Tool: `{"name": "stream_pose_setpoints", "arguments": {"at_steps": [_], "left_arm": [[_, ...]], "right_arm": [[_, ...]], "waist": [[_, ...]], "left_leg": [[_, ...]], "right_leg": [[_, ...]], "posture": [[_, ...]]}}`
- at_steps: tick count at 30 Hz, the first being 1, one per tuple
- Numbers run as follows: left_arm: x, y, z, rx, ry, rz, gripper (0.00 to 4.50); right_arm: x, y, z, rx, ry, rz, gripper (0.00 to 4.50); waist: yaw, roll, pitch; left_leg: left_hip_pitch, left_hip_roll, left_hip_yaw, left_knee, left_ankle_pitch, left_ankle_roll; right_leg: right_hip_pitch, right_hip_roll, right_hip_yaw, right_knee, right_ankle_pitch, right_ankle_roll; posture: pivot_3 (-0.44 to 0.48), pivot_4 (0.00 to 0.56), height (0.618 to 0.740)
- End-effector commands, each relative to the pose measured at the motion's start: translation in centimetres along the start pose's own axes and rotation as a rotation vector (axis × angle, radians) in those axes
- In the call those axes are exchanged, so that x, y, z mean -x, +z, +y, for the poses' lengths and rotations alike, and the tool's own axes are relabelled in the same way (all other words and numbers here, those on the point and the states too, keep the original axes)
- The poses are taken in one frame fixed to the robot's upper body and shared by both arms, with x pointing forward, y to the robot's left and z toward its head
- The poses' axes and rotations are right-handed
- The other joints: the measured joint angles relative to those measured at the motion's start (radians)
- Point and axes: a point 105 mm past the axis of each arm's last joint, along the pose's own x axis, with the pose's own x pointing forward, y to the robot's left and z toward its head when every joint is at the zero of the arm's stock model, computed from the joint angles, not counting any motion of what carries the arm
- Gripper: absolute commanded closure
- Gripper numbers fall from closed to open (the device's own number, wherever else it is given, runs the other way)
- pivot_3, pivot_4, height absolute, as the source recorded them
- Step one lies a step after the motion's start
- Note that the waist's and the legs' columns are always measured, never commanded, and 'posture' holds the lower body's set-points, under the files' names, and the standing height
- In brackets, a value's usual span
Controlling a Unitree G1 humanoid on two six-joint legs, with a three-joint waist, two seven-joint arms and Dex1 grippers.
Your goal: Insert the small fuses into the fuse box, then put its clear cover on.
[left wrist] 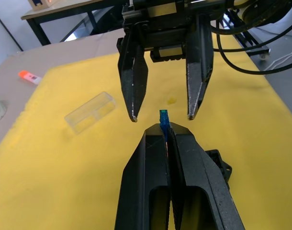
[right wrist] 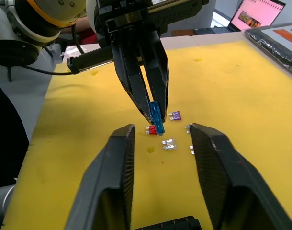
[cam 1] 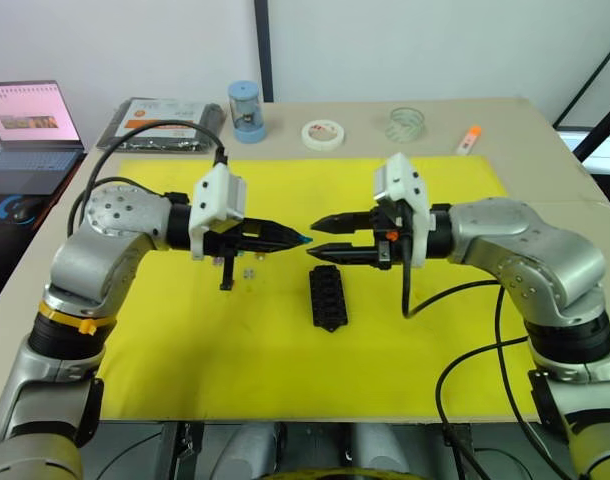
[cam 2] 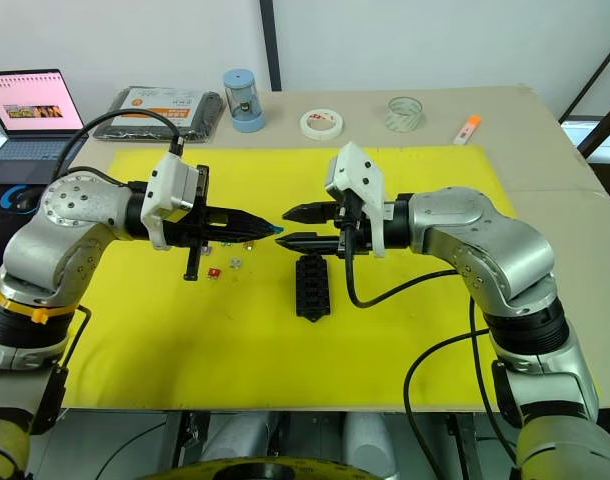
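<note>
One blue fuse point(left wrist: 163, 118) pinched in left gripper point(left wrist: 166, 132), no legible writing

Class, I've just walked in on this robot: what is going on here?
The left gripper is shut on a blue fuse, holding it above the yellow mat toward the open right gripper, which faces it. The black fuse box lies just below them. Other fuses lie loose on the mat, and the clear cover lies apart.
</note>
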Motion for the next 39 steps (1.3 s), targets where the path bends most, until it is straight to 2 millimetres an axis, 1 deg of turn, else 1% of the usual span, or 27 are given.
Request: {"name": "stream_pose_setpoints", "arguments": {"at_steps": [1, 3, 13, 14, 16, 18, 22, 25, 26, 28, 31, 32, 36, 39], "left_arm": [[0.3, 0.9, -0.2, -0.029, 0.001, -0.015, 4.50], [0.3, 0.8, -0.2, -0.028, 0.000, -0.015, 4.50], [0.3, 0.6, -0.5, -0.018, -0.005, -0.009, 4.50], [0.4, 0.5, -0.6, -0.010, -0.005, -0.008, 4.02], [0.6, 0.3, -1.0, 0.011, -0.017, 0.000, 3.46], [0.8, -0.2, -1.3, 0.021, -0.013, 0.014, 2.75], [1.4, -1.8, -2.9, 0.062, -0.017, 0.038, 1.22], [0.6, -3.1, -5.1, 0.097, 0.003, -0.006, 0.13], [0.2, -3.6, -5.9, 0.094, 0.012, -0.020, 0.02], [-0.5, -3.9, -7.2, 0.083, 0.028, -0.052, 0.02], [-1.6, -4.6, -8.2, 0.009, 0.067, -0.062, 0.02], [-1.7, -4.8, -8.3, -0.004, 0.072, -0.062, 0.02], [-2.8, -6.5, -7.6, 0.004, 0.122, -0.056, 0.02], [-3.5, -7.2, -7.7, 0.046, 0.127, -0.064, 0.02]], "right_arm": [[0.1, 1.0, 0.3, 0.045, 0.008, -0.031, 3.80], [0.1, 1.2, 0.2, 0.045, 0.010, -0.034, 4.49], [0.0, 1.5, 0.5, 0.043, 0.024, -0.035, 4.49], [0.0, 1.5, 0.6, 0.043, 0.026, -0.035, 4.50], [0.2, 1.6, 0.6, 0.047, 0.027, -0.026, 4.50], [0.4, 1.6, 0.6, 0.059, 0.024, -0.005, 4.50], [1.4, 0.5, 0.6, 0.140, 0.009, 0.138, 4.50], [2.4, -1.4, 1.0, 0.192, 0.010, 0.312, 4.50], [2.5, -1.7, 1.4, 0.200, 0.018, 0.341, 4.50], [2.5, -2.1, 2.1, 0.213, 0.034, 0.368, 4.50], [2.3, -2.9, 2.9, 0.221, 0.055, 0.402, 4.50], [2.3, -3.0, 3.0, 0.220, 0.056, 0.406, 4.50], [2.1, -5.0, 3.1, 0.202, 0.053, 0.457, 4.50], [1.8, -5.4, 3.1, 0.203, 0.051, 0.462, 4.50]], "waist": [[0.000, 0.000, 0.000], [0.000, 0.000, 0.000], [0.000, 0.000, 0.000], [-0.001, 0.000, 0.000], [-0.001, 0.000, 0.000], [-0.001, 0.000, 0.000], [0.000, 0.001, 0.001], [0.002, 0.001, 0.001], [0.003, 0.001, 0.001], [0.002, 0.000, 0.001], [0.015, 0.000, 0.001], [0.021, 0.000, 0.001], [0.033, 0.000, 0.001], [0.039, 0.000, 0.001]], "left_leg": [[0.000, 0.000, 0.000, 0.000, 0.000, 0.000], [0.000, 0.000, 0.000, 0.000, 0.000, 0.000], [0.000, 0.000, 0.000, 0.000, 0.000, 0.000], [0.000, 0.000, 0.000, 0.000, 0.000, 0.000], [0.000, 0.000, 0.000, 0.000, 0.000, 0.000], [0.000, 0.000, 0.000, 0.000, 0.000, 0.000], [0.000, 0.000, 0.000, 0.000, 0.000, 0.000], [0.000, 0.000, 0.000, -0.001, 0.000, 0.001], [0.000, 0.000, 0.001, -0.001, -0.001, 0.001], [0.000, 0.000, 0.002, -0.001, -0.001, 0.002], [0.000, 0.001, 0.003, -0.001, -0.001, 0.002], [0.000, 0.002, 0.005, 0.000, -0.001, 0.002], [0.001, 0.002, 0.006, 0.000, -0.003, 0.005], [0.001, 0.001, 0.008, 0.000, -0.003, 0.006]], "right_leg": [[0.000, 0.000, 0.000, 0.000, 0.000, 0.000], [0.000, 0.000, 0.000, 0.000, 0.000, 0.000], [0.000, 0.000, 0.000, 0.000, 0.000, 0.000], [0.000, 0.000, 0.000, 0.000, 0.000, 0.000], [0.000, 0.000, 0.000, 0.000, 0.000, 0.000], [0.000, 0.000, 0.000, 0.000, 0.000, 0.000], [0.000, 0.000, 0.000, 0.000, 0.000, 0.000], [0.000, 0.000, 0.000, -0.001, 0.000, 0.000], [0.000, 0.000, 0.000, -0.001, 0.000, 0.000], [0.000, -0.001, 0.001, -0.002, 0.000, 0.000], [0.000, -0.001, 0.001, -0.002, 0.000, 0.000], [0.000, -0.001, 0.002, -0.002, 0.000, 0.000], [0.001, -0.001, 0.002, -0.003, 0.000, 0.000], [0.000, 0.000, 0.004, -0.004, 0.000, 0.000]], "posture": [[0.000, 0.150, 0.740], [0.000, 0.150, 0.740], [0.000, 0.150, 0.740], [0.000, 0.150, 0.740], [0.000, 0.150, 0.740], [0.000, 0.150, 0.740], [0.000, 0.150, 0.740], [0.000, 0.150, 0.740], [0.000, 0.150, 0.740], [0.000, 0.150, 0.740], [0.000, 0.150, 0.740], [0.000, 0.150, 0.740], [0.000, 0.150, 0.740], [0.000, 0.150, 0.740]]}}
